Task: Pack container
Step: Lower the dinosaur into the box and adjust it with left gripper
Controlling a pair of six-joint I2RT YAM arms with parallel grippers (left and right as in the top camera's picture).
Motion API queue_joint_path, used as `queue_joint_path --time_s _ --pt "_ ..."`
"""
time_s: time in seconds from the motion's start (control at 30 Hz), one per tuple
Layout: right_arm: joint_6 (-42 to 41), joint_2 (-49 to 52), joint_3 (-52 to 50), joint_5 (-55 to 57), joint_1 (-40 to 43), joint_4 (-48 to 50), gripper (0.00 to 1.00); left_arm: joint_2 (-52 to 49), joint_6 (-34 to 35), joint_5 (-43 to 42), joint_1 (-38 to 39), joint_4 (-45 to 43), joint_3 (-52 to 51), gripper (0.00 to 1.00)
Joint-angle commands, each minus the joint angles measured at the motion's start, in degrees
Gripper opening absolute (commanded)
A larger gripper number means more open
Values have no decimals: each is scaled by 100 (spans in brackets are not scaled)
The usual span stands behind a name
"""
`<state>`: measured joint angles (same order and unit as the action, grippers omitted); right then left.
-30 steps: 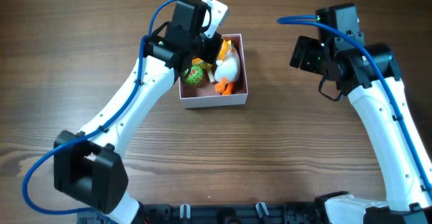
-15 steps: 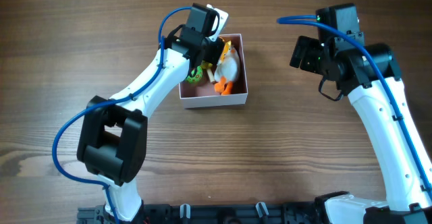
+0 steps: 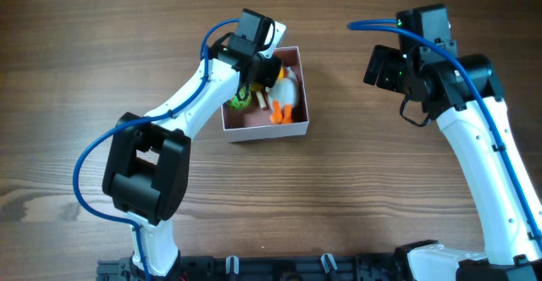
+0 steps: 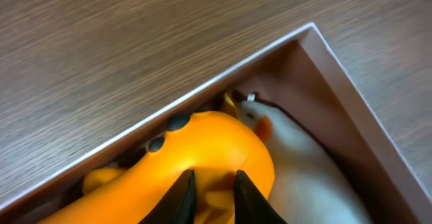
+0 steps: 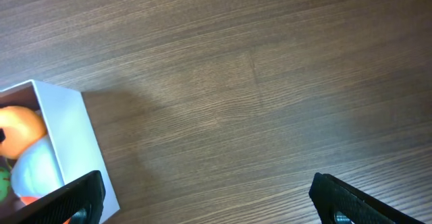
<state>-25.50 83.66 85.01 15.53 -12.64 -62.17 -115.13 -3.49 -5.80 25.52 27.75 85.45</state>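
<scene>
The container, a small white-walled box with a pinkish inside, sits at mid-table. It holds a white plush toy with orange feet, a green toy and an orange toy. My left gripper reaches down into the container's back part. In the left wrist view its jaws are closed narrowly on a piece of the orange toy, with the white toy beside it. My right gripper hovers wide open and empty to the container's right. The right wrist view shows the container's wall at its left edge.
The bare wooden table lies all round the container. The left arm's white links stretch from the front left up to the box. The right arm stands along the right side.
My left gripper has gone down and slightly right into the container, and has turned a little. The container has shifted a little and now sits slightly askew. The right arm has not moved.
</scene>
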Motion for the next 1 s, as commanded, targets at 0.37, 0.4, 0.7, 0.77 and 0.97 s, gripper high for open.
queue_joint_path --time_s 0.37,0.4,0.7,0.77,0.97 --pt "0 -72 66 118 7 2 100 2098 402 1335 90 584 -35 21" --pt "-2 -72 66 118 7 0 100 2100 404 1392 90 673 -35 21" --pt "2 -72 66 118 7 2 100 1495 1045 1641 61 922 -37 21" --pt "-2 -72 66 118 7 2 100 1287 1047 1641 63 938 -37 21" --pt "2 -72 66 118 7 2 100 741 1290 1644 57 1139 -37 21"
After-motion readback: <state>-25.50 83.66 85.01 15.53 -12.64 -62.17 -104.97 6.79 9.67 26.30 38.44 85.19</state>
